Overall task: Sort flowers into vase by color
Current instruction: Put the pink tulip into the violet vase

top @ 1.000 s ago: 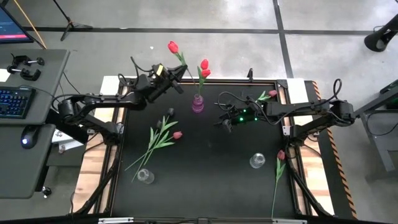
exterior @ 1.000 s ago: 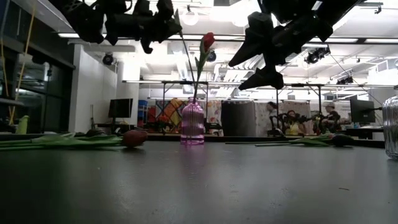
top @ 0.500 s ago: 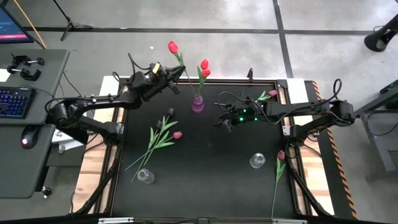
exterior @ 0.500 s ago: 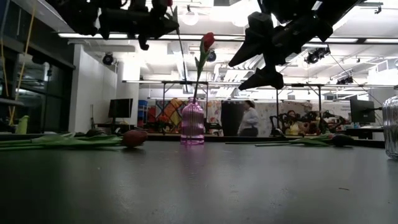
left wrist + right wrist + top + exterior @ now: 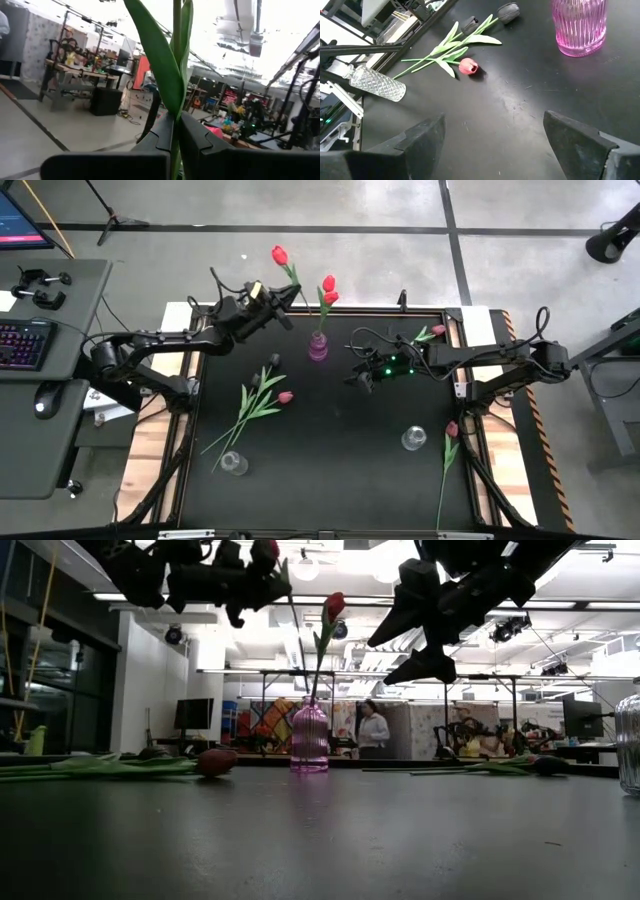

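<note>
Left gripper up high by table's back edge, pinched tight on green stem of red tulip. Pink vase close by, two red tulips standing in it. Right gripper hangs over table middle, fingers spread wide, nothing in them. More tulips lie flat on table.

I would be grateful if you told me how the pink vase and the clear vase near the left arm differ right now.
The pink vase stands upright near the table's far edge, while the clear vase stands upright toward the near left. The pink vase holds red tulips; the clear vase holds none. The pink vase is tinted, the clear vase colourless. Both look like ribbed glass.
</note>
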Robot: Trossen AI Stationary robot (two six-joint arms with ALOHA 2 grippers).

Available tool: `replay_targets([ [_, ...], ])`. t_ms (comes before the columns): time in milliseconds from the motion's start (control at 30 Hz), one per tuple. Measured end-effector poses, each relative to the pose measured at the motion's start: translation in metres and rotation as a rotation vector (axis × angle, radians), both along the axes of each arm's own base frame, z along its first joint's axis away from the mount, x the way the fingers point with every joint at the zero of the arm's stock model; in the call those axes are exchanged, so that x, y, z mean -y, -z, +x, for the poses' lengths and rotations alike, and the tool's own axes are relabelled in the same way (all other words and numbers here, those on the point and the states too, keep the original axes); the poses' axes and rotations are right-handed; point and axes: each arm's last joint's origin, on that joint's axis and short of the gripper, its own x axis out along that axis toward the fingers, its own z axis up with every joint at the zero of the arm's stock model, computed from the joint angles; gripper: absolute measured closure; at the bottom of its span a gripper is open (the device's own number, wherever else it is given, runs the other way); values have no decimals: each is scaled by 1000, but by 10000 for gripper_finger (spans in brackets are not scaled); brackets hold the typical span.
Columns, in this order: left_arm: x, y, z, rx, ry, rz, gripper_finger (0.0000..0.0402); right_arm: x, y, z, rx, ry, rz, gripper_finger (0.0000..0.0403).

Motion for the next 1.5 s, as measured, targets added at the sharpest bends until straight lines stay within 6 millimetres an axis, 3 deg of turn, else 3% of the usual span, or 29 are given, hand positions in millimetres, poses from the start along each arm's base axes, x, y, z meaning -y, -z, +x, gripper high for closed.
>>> replay_targets([
  [500, -5, 18, 10, -56, 10, -40, 401, 0, 0, 0, 0, 1, -1, 80],
  [800, -2, 31, 15, -165, 148, -86, 388, 0, 0, 0, -1, -3, -14, 80],
  [1133, 2, 34, 10, -311, 203, -87, 295, 0, 0, 0, 0, -5, -16, 80],
  [1500, 18, 31, -20, -553, 229, -214, 191, 1, -2, 1, 23, 3, -25, 80],
])
